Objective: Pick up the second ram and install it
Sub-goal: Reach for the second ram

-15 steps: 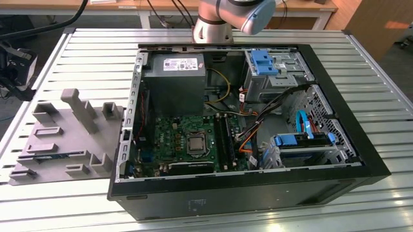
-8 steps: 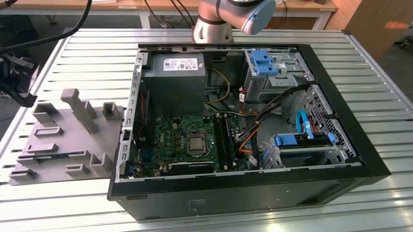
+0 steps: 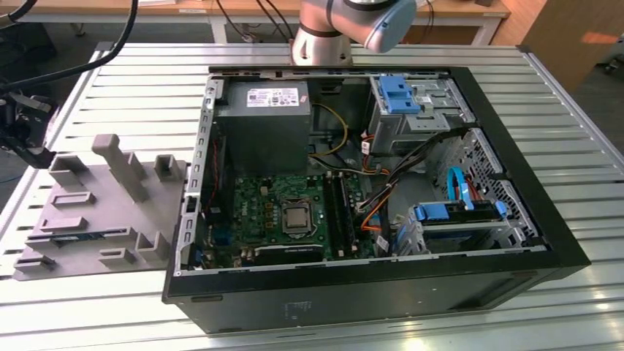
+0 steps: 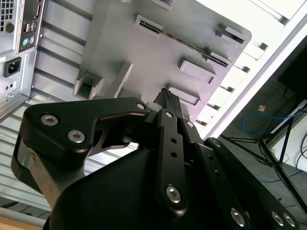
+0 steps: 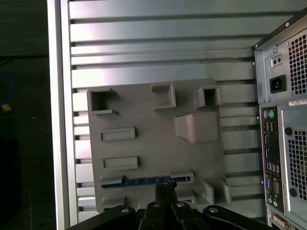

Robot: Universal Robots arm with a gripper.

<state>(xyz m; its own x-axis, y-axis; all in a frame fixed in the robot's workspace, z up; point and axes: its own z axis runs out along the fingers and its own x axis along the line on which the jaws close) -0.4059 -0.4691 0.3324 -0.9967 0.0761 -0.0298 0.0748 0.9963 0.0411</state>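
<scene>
Gripper [image 5: 165, 190]: fingers brought together, nothing between them; hangs over the grey holder tray [image 5: 158, 143], apart from it.
Second ram [image 5: 144, 181]: blue stick lying on edge in a long slot of the tray, just off the gripper's tip in the first wrist view; untouched.
Tray position: on the slatted worktop [image 3: 146, 88], beside the computer case [image 3: 390, 285], at the exterior view's left.
Case: side open, green motherboard [image 3: 273, 208] exposed, black memory slots [image 3: 337, 212] right of the processor.
Step in hand: approach for the pick-up; ram not yet grasped, install not begun.
Next move, as judged: fingers must part, line up along the stick's flat faces and descend squarely to the slot.
</scene>
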